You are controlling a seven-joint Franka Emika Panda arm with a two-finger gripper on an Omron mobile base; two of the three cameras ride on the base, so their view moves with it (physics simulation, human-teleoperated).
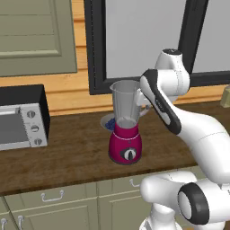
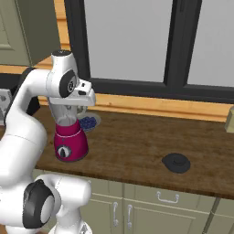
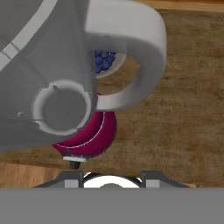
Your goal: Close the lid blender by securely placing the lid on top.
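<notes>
Right base view gives the clearest layout: the lid [image 2: 176, 162] lies flat on the wooden table [image 2: 137, 141], well apart from the blender [image 2: 70, 137], which stands far off to the left beside the arm's wrist. Nothing touches the lid, and the jar's mouth is uncovered, so the task looks to be at its very start.

Left base view shows the blender [image 1: 126, 130] upright near the table's front edge, magenta base with the dial facing forward, clear grey jar above, side handle turned toward the arm. Just behind it sits a bluish plate [image 1: 108, 122] with dark blue berries. A silver and black toaster oven [image 1: 22, 119] stands well to the left.

The hand hovers right beside the jar, with the gripper [image 2: 81, 109] hanging just beside the rim on the handle side. Hand view looks straight down along the jar's wall: the curved handle [image 3: 140, 57] loops out, the base's magenta flank shows below, and the berries are glimpsed through the handle's opening. The fingers are spread wide apart; the tips are plainly visible at the bottom edge, and the base views hide them behind the wrist and jar. No object appears between them.

Being poised beside the blender while the lid rests away to the right probably means the arm must swing across the table to fetch the lid before any covering can happen.
</notes>
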